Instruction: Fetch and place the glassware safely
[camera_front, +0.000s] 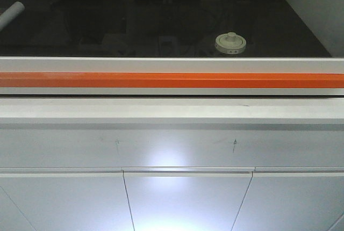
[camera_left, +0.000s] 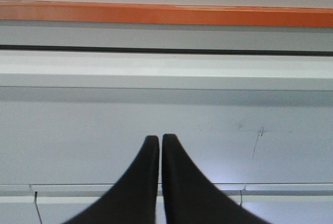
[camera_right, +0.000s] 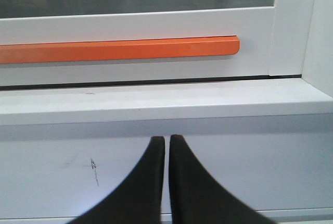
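One jar shows in the front-facing view. It stands on the black worktop, right of centre and close to the near edge. Its round cream lid with the central knob is plain, but the clear body under it hardly shows against the dark surface. At the far left edge lies what looks like a pale tube, tilted and cut off by the frame, well apart from the jar. Nearer than the worktop, an orange bar runs the full width on a white rail. Below it come a white ledge and a white cabinet front with panel seams. Neither arm appears in this view.

From the left wrist, the left gripper has its two black fingers pressed together with nothing between them. It points at the cabinet front, where a thin dark scratch sits to the right. The ledge and the orange bar lie beyond. The jar is out of this view.

From the right wrist, the right gripper is likewise closed and empty, with only a hairline slit between its fingers. Beyond it, the orange bar ends at the right, short of a white upright post. A small scratch marks the panel to the left. The jar is not seen here either.
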Robot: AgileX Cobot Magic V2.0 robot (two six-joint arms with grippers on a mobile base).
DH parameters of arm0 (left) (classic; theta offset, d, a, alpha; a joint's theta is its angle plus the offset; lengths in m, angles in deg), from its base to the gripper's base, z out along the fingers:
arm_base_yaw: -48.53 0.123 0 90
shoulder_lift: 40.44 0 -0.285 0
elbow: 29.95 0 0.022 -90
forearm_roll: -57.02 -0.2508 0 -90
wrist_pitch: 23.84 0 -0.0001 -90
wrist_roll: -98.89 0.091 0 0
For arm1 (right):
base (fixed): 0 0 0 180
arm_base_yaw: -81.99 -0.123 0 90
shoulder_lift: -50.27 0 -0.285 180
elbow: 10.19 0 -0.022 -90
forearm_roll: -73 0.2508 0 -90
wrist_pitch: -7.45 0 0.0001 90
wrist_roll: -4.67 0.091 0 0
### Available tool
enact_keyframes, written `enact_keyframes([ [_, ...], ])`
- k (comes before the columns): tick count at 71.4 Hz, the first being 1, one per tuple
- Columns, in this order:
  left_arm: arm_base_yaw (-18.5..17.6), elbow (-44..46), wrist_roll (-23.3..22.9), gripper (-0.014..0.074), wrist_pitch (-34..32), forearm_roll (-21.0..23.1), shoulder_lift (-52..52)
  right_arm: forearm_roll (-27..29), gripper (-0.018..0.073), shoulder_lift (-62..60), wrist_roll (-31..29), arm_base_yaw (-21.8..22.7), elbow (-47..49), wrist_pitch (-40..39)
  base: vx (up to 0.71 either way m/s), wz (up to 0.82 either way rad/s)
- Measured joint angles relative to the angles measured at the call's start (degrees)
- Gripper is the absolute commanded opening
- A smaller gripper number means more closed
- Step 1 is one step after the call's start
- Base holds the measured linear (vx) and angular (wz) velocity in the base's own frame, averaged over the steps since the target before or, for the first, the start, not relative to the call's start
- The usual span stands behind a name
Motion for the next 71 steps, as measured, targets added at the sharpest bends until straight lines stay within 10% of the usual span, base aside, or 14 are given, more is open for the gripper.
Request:
enact_keyframes([
  [71,0.0,0.0,0.0,-0.0007,0.0,0.0,0.0,0.0,-0.0003,0.0,0.0,0.0,0.0,0.0,0.0,0.0],
])
